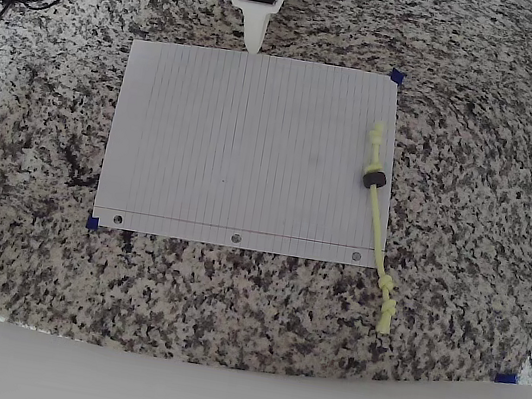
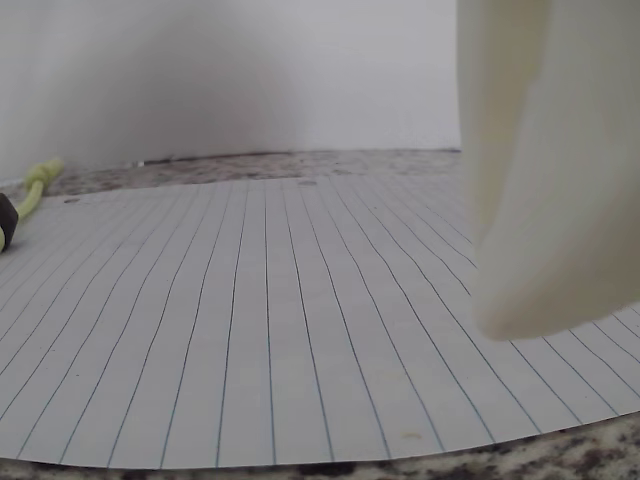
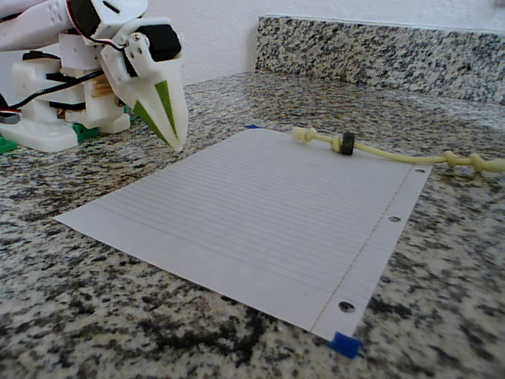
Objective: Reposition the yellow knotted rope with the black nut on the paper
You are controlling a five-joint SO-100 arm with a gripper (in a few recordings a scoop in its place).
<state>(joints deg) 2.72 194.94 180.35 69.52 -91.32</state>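
The paper (image 1: 243, 150) served as the landmark throughout; the gripper (image 1: 253, 44) hung at the middle of its far edge in the overhead view, tip just off the sheet and pointed down at the granite counter (image 1: 502, 115); its two fingers were drawn together to a single point with nothing between them, as the fixed view showed (image 3: 175, 140). The yellow knotted rope (image 1: 377, 217) lay along the paper's right-hand edge in the overhead view, its long axis running roughly parallel to that edge, from a knotted end on the sheet near the far right corner down past the punched-hole edge; its other knotted end rested off the paper on the counter beyond the near right corner. The black nut (image 1: 373, 179) sat threaded on the cord over the paper, just below the upper knot and close to the right margin. The rope therefore lay well apart from the fingertips, off to the right and nearer the camera in the overhead view; in the wrist view the nut (image 2: 6, 222) and the knot beyond it showed at the far left, across the lined sheet (image 2: 280, 330) from the pale finger (image 2: 540, 170). In my judgement the coming reach would have to swing sideways across the paper toward that edge; the jaws would need to part and close across the cord, crosswise to its length.
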